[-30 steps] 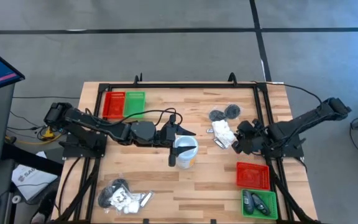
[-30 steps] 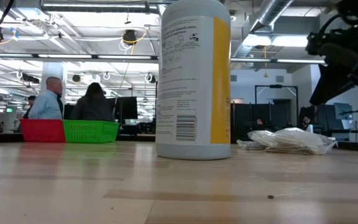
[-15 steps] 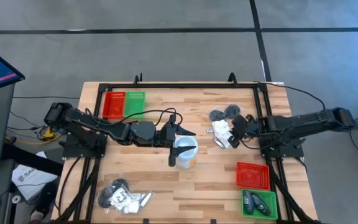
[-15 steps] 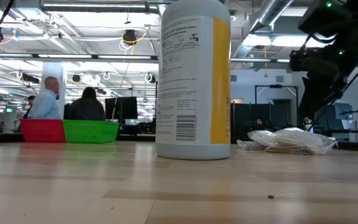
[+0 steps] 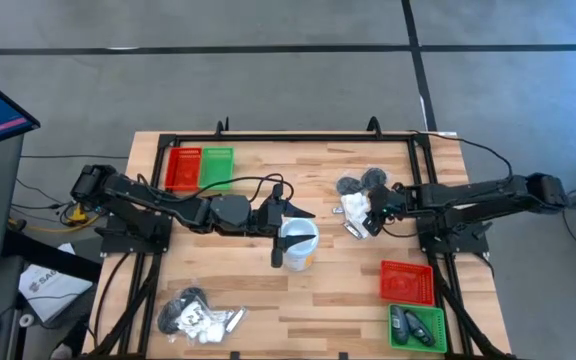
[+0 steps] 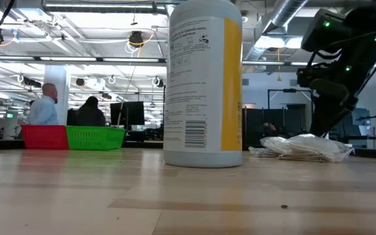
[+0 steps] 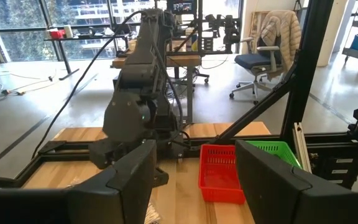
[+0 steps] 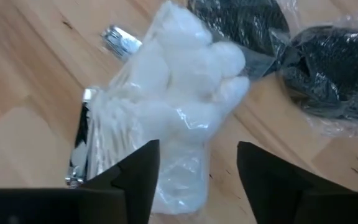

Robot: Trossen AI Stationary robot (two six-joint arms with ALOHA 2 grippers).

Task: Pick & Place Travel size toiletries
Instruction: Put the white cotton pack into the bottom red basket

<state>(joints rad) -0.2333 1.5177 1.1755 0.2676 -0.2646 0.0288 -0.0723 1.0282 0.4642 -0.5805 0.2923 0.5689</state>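
Right gripper (image 5: 372, 212): fingers spread wide, nothing between them; it hangs low over the white crinkly sachets (image 8: 179, 93), with the sachet pile showing in the gap between the fingers (image 8: 135, 180). No contact visible.

Sachets: clear crinkled wrap around white puffy pieces, lying on the wooden table (image 5: 318, 290) toward its right side. Slim silvery tube (image 8: 120, 40) touches the pile's edge. Dark grey round flat pieces (image 8: 328, 68) in clear wrap lie just beside the sachets.

Left gripper (image 5: 283, 240): fingers apart, straddling the white bottle (image 5: 298, 243) at table centre; grip itself not discernible.

Second pile of toiletries (image 5: 198, 315) sits near the table's front-left edge.
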